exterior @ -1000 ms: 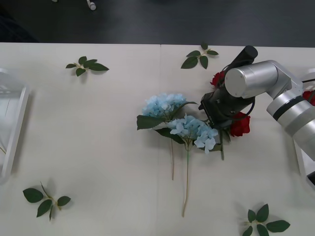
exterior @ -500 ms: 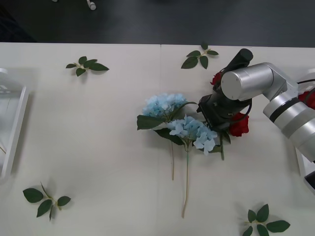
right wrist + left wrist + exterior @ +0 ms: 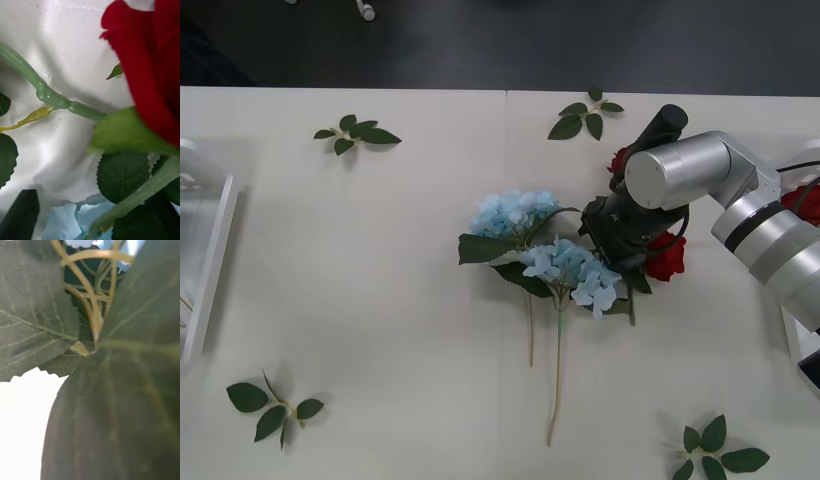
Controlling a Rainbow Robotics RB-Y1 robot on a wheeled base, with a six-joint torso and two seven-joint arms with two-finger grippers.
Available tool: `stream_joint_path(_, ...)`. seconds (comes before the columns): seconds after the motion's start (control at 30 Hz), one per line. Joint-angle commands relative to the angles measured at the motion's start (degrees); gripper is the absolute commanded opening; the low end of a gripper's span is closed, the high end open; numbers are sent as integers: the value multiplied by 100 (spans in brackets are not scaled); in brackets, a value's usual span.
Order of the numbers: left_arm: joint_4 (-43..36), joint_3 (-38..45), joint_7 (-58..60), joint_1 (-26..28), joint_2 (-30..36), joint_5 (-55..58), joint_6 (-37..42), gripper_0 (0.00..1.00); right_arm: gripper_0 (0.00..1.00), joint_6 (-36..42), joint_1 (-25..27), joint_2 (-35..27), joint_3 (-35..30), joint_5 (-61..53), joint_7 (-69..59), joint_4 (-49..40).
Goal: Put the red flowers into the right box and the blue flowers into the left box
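Two blue flowers [image 3: 515, 213] [image 3: 573, 268] lie side by side mid-table, stems toward me. Just right of them my right gripper [image 3: 617, 232] hangs low on its silver arm, over the stems of two red flowers [image 3: 667, 256] [image 3: 619, 160]. The right wrist view is close on a red bloom [image 3: 150, 75], a green stem [image 3: 56, 99] and pale blue petals [image 3: 75, 221] on the white cloth. Another red flower [image 3: 800, 198] lies by the right box [image 3: 791, 335] at the right edge. The left box [image 3: 210, 262] sits at the left edge. Large serrated leaves [image 3: 112, 408] and blue petals [image 3: 80, 243] crowd the left wrist view.
Loose green leaf sprigs lie at the back left [image 3: 358, 133], back middle [image 3: 588, 115], front left [image 3: 272, 405] and front right [image 3: 715, 455]. The table's far edge runs along the top, with dark floor beyond it.
The right arm has shifted a little left and toward the near side. The nearer blue flower and the red flower beside it have slid slightly left with it.
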Motion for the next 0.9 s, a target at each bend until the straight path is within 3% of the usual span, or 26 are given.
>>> stream_joint_path(0.03, -218, -60, -275, -28, 250, 48, -39, 88, 20, -9, -18, 8, -24, -6, 144, -22)
stream_joint_path(0.07, -270, -69, -275, -11, 241, 65, -21, 91, 0, -17, -18, 17, -24, -23, 153, -13)
stream_joint_path(0.23, -666, -51, -275, 60, 276, 153, 471, 96, 0, -9, -18, 17, -24, -41, 197, 22)
stream_joint_path(0.33, -1360, -16, -223, 288, 285, 223, 1042, 100, 0, -9, -18, 8, -24, -50, 205, 22)
stream_joint_path(0.67, -3364, 265, 6, 1079, 285, 847, 2360, 100, 0, 35, -106, -185, -112, -173, 267, -57)
stream_joint_path(0.9, -4507, 124, 138, 1387, 276, 1401, 3134, 100, 0, 317, -238, -651, -165, -296, 364, -549)
